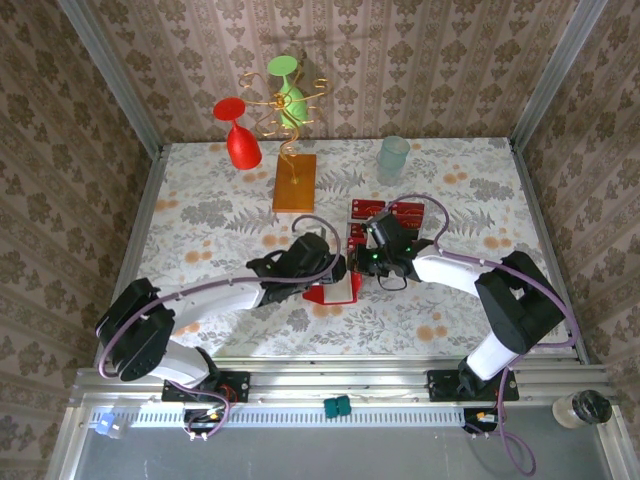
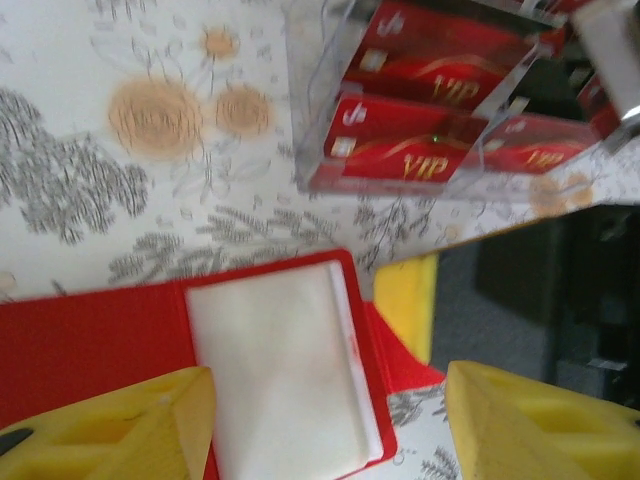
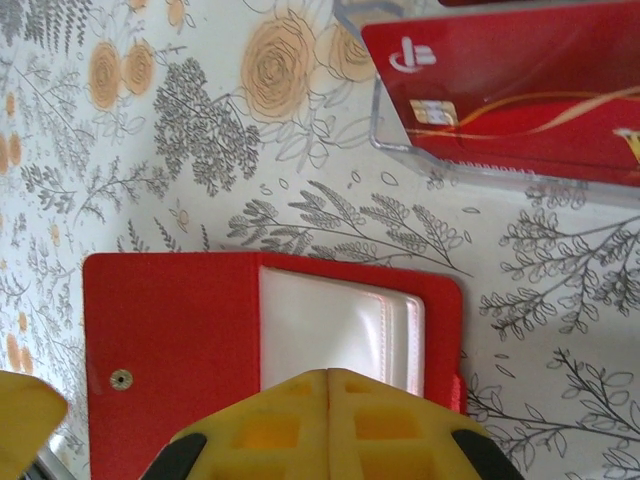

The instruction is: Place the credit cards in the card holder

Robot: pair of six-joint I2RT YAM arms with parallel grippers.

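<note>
Right wrist view is showing the right pincer (image 3: 330,390) clenched, its yellow fingers pressed together with nothing visible between them, over the near edge of the open card holder (image 3: 180,330), which is lying flat on the surface (image 3: 150,150). Left wrist view is showing the left pincer (image 2: 330,385) released, its fingers standing apart on either side of the holder's pale pocket (image 2: 270,370), while the credit cards (image 2: 420,150) are sitting in a clear tray (image 2: 310,120) beyond both pincers.

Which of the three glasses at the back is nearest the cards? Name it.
The pale clear tumbler, just behind the credit cards; the red goblet and green goblet are farther left.
</note>
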